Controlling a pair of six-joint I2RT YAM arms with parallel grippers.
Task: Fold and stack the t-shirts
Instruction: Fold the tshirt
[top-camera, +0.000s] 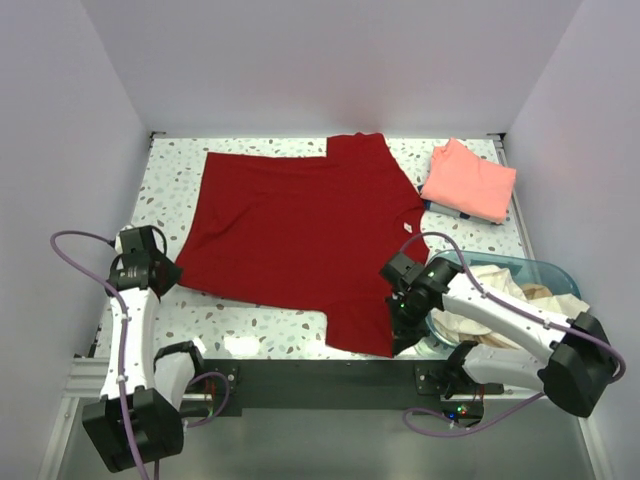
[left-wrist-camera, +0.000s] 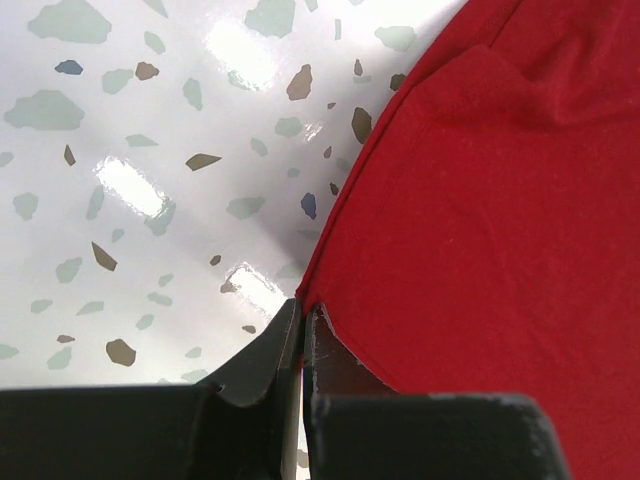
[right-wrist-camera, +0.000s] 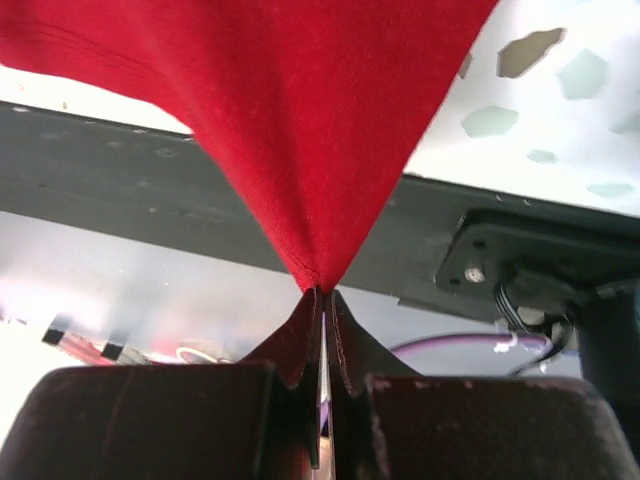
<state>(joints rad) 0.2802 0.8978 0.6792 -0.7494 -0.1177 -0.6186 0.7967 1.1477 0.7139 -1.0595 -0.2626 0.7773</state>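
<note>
Dark red t-shirt (top-camera: 290, 230) lies flat on bench (top-camera: 260, 325), left of teal basket (top-camera: 555, 270). Right pincer (right-wrist-camera: 322, 292) is clamped on its corner nearest the basket, cloth tented. Left pincer (left-wrist-camera: 303, 308) is pinched on the hem farthest from the basket. Salmon-pink t-shirt (top-camera: 470, 180) sits folded behind the basket, cream t-shirts (top-camera: 500, 285) inside it.

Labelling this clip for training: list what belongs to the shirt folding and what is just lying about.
Belongs to the job:
dark red t-shirt, spread out, pinched by left gripper and right gripper
salmon-pink t-shirt, folded
cream-white t-shirts, crumpled in the basket

Just lying about:
teal basket
speckled table
</note>
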